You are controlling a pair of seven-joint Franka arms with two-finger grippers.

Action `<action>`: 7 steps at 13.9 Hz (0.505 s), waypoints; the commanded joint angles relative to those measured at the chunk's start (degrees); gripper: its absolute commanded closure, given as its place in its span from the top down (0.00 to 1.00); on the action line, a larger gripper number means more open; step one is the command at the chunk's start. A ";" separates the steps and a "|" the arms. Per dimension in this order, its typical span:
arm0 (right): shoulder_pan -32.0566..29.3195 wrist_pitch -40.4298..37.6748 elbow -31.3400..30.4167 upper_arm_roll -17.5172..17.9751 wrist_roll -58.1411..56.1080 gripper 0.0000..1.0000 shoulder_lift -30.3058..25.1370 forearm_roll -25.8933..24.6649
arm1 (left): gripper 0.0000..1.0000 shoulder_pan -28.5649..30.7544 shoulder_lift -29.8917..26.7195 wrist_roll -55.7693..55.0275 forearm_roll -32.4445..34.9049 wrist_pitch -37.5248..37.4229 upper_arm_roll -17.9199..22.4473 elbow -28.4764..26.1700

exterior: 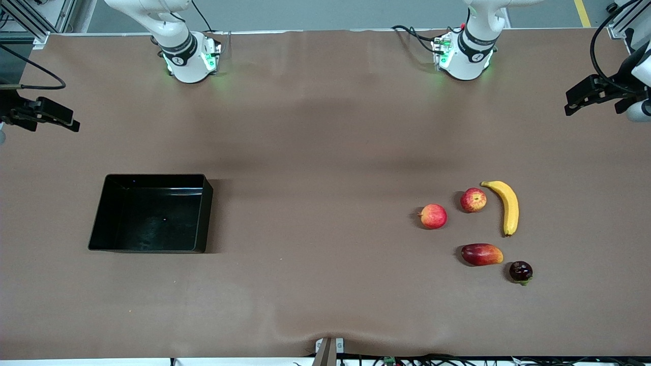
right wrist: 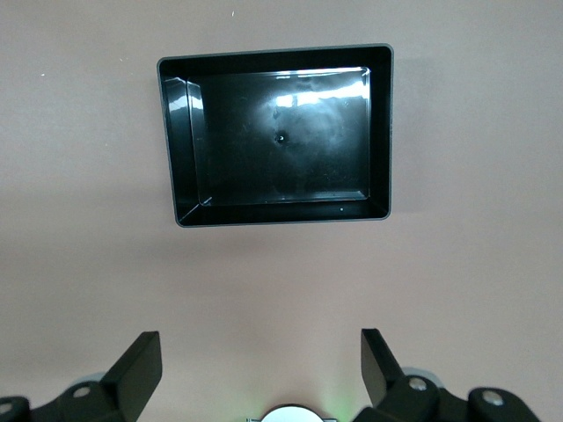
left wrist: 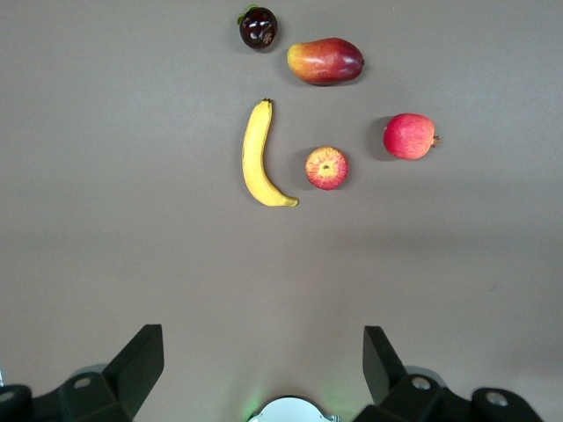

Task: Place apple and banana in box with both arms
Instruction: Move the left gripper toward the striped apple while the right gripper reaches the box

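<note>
I note a brown table (exterior: pixel 325 152), plain and matte. Box (exterior: pixel 152 213): glossy black, pale glare inside. Banana (exterior: pixel 508 206): yellow, darker tips. Apple (exterior: pixel 473 200): red with yellow streaks. Round fruit (exterior: pixel 433 216): smoother pinkish-red. Mango-like fruit (exterior: pixel 481 254): red fading to orange. Small fruit (exterior: pixel 521 271): dark maroon, green stem.

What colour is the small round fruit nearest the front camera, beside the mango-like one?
Dark maroon, almost black, glossy small round fruit with a green stem; left wrist view shows it best.
</note>
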 commanded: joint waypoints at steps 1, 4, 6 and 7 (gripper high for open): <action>-0.65 -0.70 0.66 0.55 0.29 1.00 0.18 -0.60 | 1.00 -0.05 -0.07 -0.15 -1.01 -0.45 0.09 0.66; -0.73 -0.70 0.57 0.55 0.29 1.00 0.18 -0.60 | 1.00 -0.22 1.50 -0.24 -0.92 -0.37 0.09 0.66; -0.73 -0.70 0.49 0.55 0.29 1.00 0.18 -0.60 | 1.00 0.13 3.69 -0.42 -0.84 2.07 0.09 0.48; -0.82 -0.70 0.49 0.55 0.29 1.00 0.18 -0.60 | 1.00 0.48 4.92 -0.33 -0.84 4.53 0.17 -0.91</action>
